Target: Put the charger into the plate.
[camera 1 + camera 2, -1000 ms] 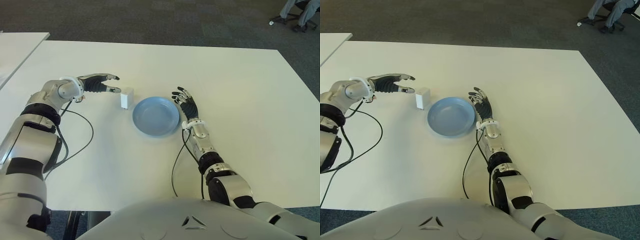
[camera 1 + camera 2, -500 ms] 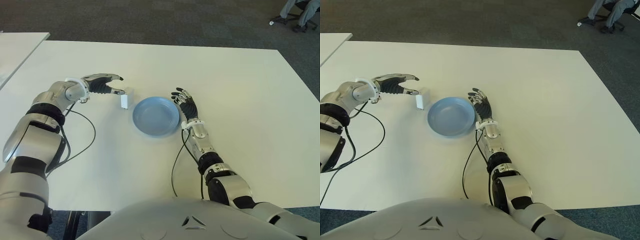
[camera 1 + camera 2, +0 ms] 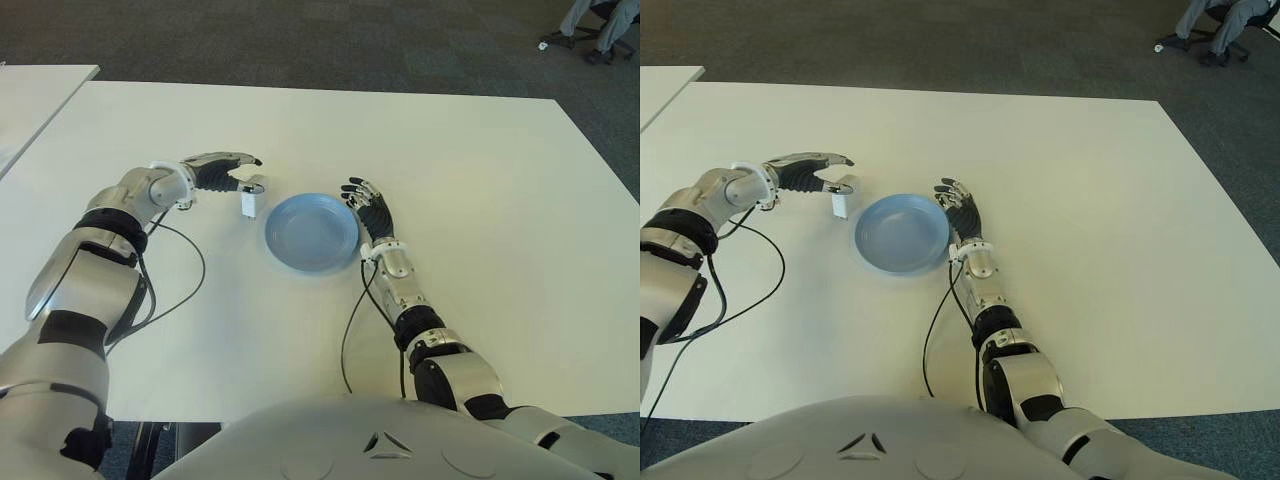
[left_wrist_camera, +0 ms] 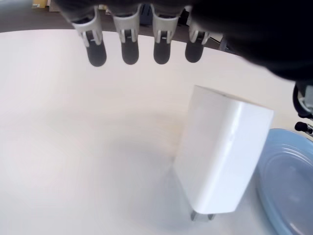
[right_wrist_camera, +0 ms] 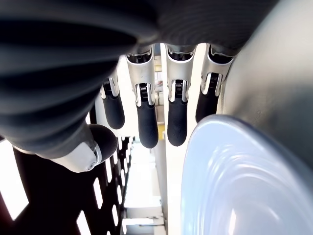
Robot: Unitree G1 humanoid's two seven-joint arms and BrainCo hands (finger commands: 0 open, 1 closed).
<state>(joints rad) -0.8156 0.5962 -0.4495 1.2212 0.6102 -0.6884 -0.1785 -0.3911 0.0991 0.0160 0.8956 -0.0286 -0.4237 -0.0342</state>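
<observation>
The white charger (image 3: 252,196) stands upright on the white table (image 3: 480,180), just left of the empty blue plate (image 3: 311,232). My left hand (image 3: 250,170) reaches in from the left at the charger's top, open. Its four fingers (image 4: 129,46) stretch out behind the charger (image 4: 222,156) with a gap between them, and the thumb is close beside the block. My right hand (image 3: 368,205) shows at the plate's right rim with spread fingers (image 5: 146,117), holding nothing. The plate's edge (image 5: 234,181) lies right under those fingers.
Black cables trail across the table from each wrist, one (image 3: 180,270) on the left and one (image 3: 352,330) near the front. A second white table (image 3: 30,100) stands at the far left. A person's legs and a chair (image 3: 600,30) are at the back right on the carpet.
My left hand has moved right, from a short way left of the charger to its top. The charger, the plate and my right hand have stayed put.
</observation>
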